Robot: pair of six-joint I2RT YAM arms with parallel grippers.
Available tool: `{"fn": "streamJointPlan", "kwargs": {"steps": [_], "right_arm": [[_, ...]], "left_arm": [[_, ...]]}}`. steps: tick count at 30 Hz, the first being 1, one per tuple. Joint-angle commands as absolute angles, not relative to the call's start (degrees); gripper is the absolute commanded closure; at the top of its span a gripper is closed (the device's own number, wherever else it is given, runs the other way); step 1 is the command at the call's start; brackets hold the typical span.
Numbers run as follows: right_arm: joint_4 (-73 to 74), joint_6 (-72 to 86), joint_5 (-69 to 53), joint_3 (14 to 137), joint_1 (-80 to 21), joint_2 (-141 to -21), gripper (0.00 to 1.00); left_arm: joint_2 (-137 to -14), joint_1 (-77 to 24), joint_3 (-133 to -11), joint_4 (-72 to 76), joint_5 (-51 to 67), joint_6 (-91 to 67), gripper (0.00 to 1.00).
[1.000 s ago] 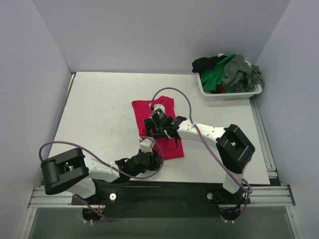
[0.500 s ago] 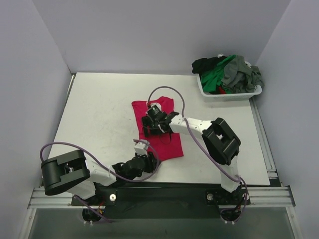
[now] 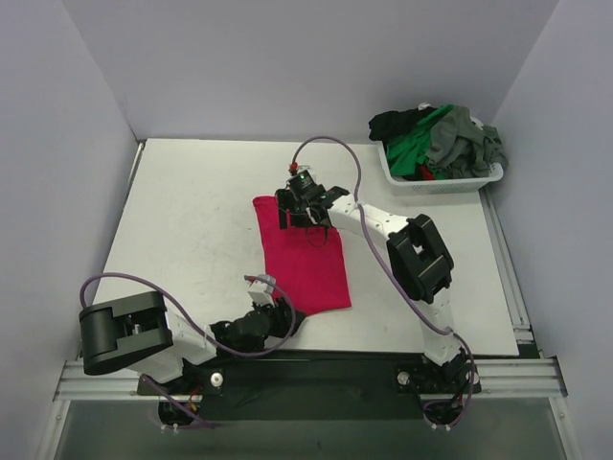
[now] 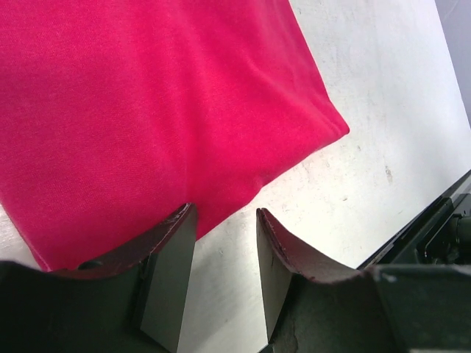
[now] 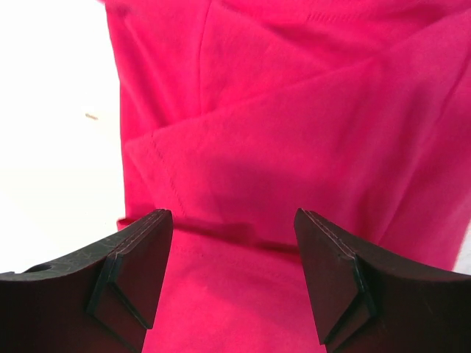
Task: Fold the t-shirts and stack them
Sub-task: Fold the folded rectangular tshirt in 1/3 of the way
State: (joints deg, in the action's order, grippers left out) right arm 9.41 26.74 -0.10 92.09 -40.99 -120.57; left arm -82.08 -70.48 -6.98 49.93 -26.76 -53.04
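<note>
The crimson-red t-shirt [image 3: 308,268] lies folded into a long flat strip in the middle of the table. My right gripper [image 3: 305,213] hovers over its far end, open; in the right wrist view its jaws [image 5: 234,220] straddle red cloth [image 5: 294,110] with folds and a seam, holding nothing. My left gripper [image 3: 283,314] sits low at the shirt's near edge, open. In the left wrist view bare table and the shirt's hem show between its fingers [image 4: 224,220], and the near corner [image 4: 147,110] lies just beyond the tips. Green [image 3: 412,146], grey [image 3: 462,139] and black [image 3: 393,123] t-shirts are heaped in the basket.
The white plastic basket [image 3: 441,182] stands at the table's back right corner, against the right wall. Grey walls close in the table on the left, back and right. A black rail runs along the near edge [image 4: 441,228], close behind my left gripper.
My right gripper has travelled from the middle of the red shirt to its far end. The left gripper has barely moved. Both stayed open.
</note>
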Motion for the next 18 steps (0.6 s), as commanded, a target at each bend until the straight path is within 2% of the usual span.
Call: {"fn": "streamJointPlan", "kwargs": {"steps": [1, 9, 18], "right_arm": [[12.22, 25.49, 0.53, 94.84, -40.87, -119.37, 0.32], [12.13, 24.17, 1.67, 85.62, -39.99, -107.77, 0.30], [11.78, 25.66, 3.34, 66.92, -36.48, -90.37, 0.29]], "left_arm": [[-85.08, -72.07, -3.60, 36.56, -24.26, -54.67, 0.51], [-78.76, -73.48, -6.94, 27.18, -26.19, -53.18, 0.50], [-55.41, -73.48, -14.76, 5.99, -32.07, -46.94, 0.45]]}}
